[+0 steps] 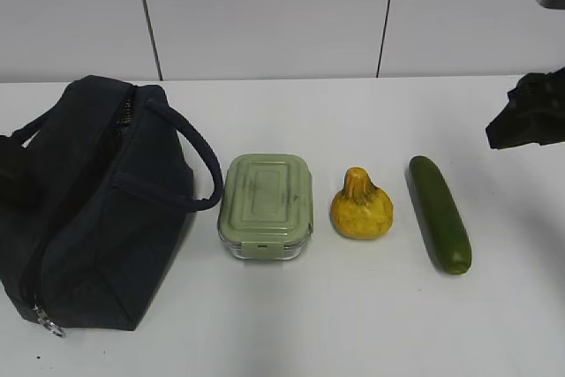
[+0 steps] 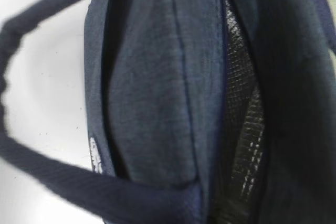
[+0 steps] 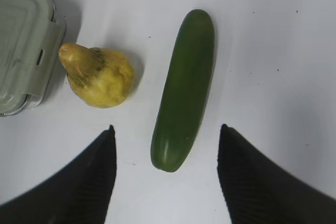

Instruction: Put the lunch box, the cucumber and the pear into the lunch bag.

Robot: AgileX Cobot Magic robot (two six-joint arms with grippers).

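— Exterior view first: what sits on the table (image 1: 353, 324)?

— A white, smooth top. My dark navy fabric lunch bag (image 1: 88, 209) slumps at the left, boxy, with a loop handle (image 1: 199, 152) arching toward the lunch box (image 1: 265, 205). That box is clear with rounded corners and a pale sage-green clip lid. Right of it stands the pear (image 1: 361, 206), yellow, wrinkled at its narrow neck, then the cucumber (image 1: 439, 212), a smooth dark green cylinder, lying apart from both.

— And your grippers?

— My right gripper (image 3: 167, 177) hangs open to the right of the cucumber, its two dark ribbed fingers (image 3: 84, 182) touching nothing. My left wrist camera sees mostly woven bag cloth and black mesh lining (image 2: 244, 129); whether that gripper is open I cannot tell.

— Any writing?

— A small white label (image 2: 96, 155) on the bag, too blurred to read.
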